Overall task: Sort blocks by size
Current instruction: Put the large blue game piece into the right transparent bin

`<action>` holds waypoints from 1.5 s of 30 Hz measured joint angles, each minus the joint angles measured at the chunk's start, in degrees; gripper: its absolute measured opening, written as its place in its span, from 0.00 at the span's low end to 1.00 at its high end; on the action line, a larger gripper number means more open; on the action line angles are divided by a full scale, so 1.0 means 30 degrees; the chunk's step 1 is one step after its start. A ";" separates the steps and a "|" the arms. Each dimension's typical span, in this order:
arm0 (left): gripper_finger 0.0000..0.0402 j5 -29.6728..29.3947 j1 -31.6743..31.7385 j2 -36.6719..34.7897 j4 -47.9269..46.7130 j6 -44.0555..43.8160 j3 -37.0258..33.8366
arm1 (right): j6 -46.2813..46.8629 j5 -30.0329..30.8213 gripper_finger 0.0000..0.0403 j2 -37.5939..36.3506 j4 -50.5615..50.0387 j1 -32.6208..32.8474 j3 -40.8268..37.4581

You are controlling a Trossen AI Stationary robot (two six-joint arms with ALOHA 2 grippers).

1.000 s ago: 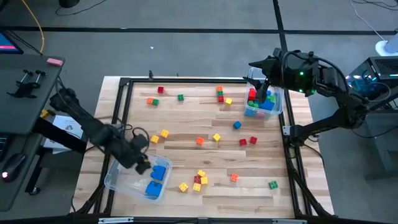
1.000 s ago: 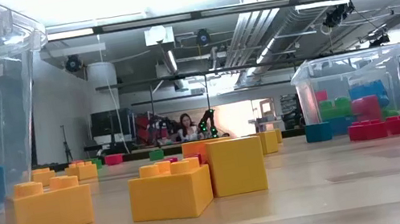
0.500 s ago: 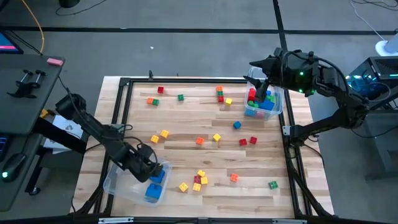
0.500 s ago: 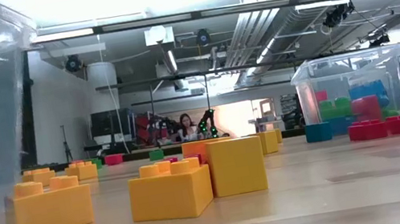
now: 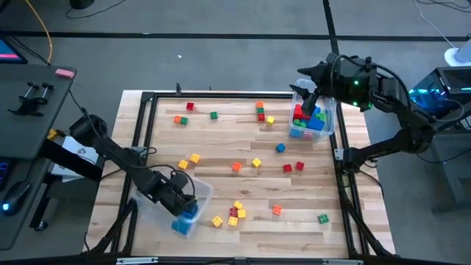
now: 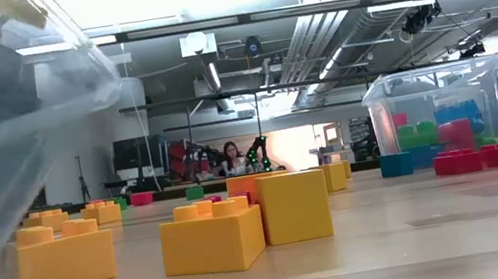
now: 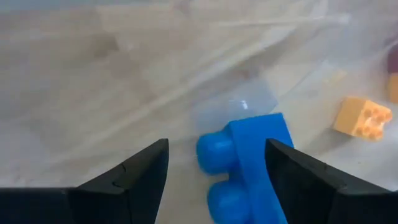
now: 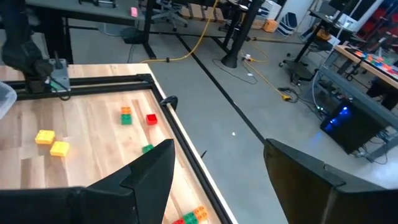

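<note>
The wooden surface (image 5: 221, 173) is carrying scattered blocks (image 5: 237, 211). The left hand (image 5: 180, 200), fingers spread, is reaching inside a tilted clear bin (image 5: 200, 193) over a blue brick (image 7: 258, 163). The right hand (image 5: 309, 94), open and empty, is hovering above the far bin (image 5: 329, 121).

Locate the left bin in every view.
High: near edge of the table, left of centre, tipped.
Low: far left, raised and tilted.
Left wrist: its clear wall fills most of the picture.
Right wrist: a clear sliver at the left edge may be it.
Landmark: the blue brick inside it, also in the left wrist view.
</note>
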 joint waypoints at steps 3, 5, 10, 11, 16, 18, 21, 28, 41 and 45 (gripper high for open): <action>0.62 -0.0380 0.0225 -0.0468 -0.1566 -0.0027 0.0050 | 0.0019 -0.0006 0.61 0.0000 0.0006 -0.0255 0.0000; 0.62 -0.0792 0.0407 -0.0895 -0.2450 0.0045 0.0013 | 0.0061 -0.0022 0.61 0.0000 0.0007 -0.0397 0.0000; 0.62 -0.2652 0.0807 -0.2400 -0.4497 0.0306 0.0042 | 0.0066 -0.0040 0.61 0.0007 0.0007 -0.0518 0.0000; 0.62 -0.3176 0.0870 -0.2719 -0.4927 0.0182 0.0042 | 0.0066 -0.0056 0.61 0.0005 0.0015 -0.0518 0.0000; 0.62 -0.3672 0.0851 -0.3864 -0.2896 0.4372 0.0042 | 0.0066 -0.0066 0.61 0.0007 0.0022 -0.0518 0.0000; 0.62 -0.2713 0.0807 -0.4071 -0.1440 0.7058 0.0042 | 0.0066 -0.0066 0.61 0.0007 0.0044 -0.0518 0.0000; 0.62 -0.2384 0.0607 -0.4158 0.0588 0.9675 0.0043 | 0.0066 -0.0073 0.61 0.0007 0.0184 -0.0518 0.0000; 0.39 -0.1909 0.0638 -0.2606 0.1833 0.9801 -0.0649 | 0.0073 -0.0080 0.61 0.0007 0.0197 -0.0518 0.0000; 0.00 -0.1494 0.0769 -0.1948 0.9599 0.9290 -0.4177 | 0.0867 -0.0088 0.61 0.0007 0.0313 -0.0518 0.0000; 0.00 -0.2109 0.0762 -0.1948 0.9185 0.8795 -0.4904 | 0.0874 -0.0088 0.61 0.0007 0.0394 -0.0518 0.0000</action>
